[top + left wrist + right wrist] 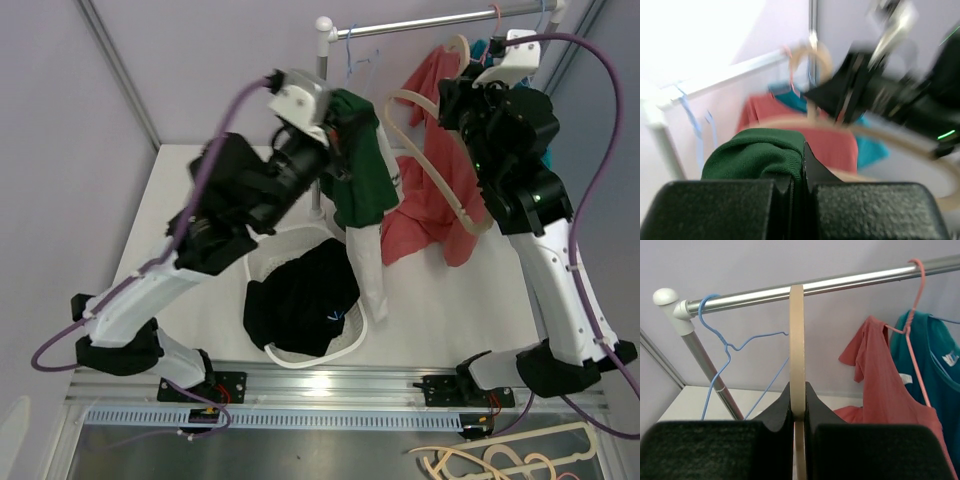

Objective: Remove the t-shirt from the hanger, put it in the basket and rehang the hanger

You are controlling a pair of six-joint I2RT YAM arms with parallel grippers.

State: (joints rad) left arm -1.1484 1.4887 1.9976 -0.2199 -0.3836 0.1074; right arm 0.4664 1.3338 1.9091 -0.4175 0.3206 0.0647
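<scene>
Above the middle of the tabletop (450, 320), the green t-shirt (360, 170) hangs in the air from the left gripper (799, 167). That gripper's two fingers are pressed together on a fold of the green cloth at the shirt's top. The body of the shirt drops straight down, and one white sleeve (368, 275) trails to the rim of the white basket (275, 243). The basket stands toward the near edge and has a black garment (300, 300) piled inside it.

To the right, the right gripper (797, 401) is clamped on the pale wooden hanger (797, 340), with the flat strip of wood pinched edge-on between its fingers. The hanger's hook rises in front of the metal rail (850, 280), which runs along the far edge. In the top view one long arm of the hanger sweeps down across a coral shirt (430, 210) behind it. The other arm ends just beside the green shirt's shoulder, and I cannot tell whether that end is inside the cloth or only next to it.

A blue wire hanger (729, 346) is hooked on the rail near its left post. A teal shirt (940, 370) hangs on the rail beside the coral one. Past the near right corner lies a loose heap of pale hangers (500, 460).
</scene>
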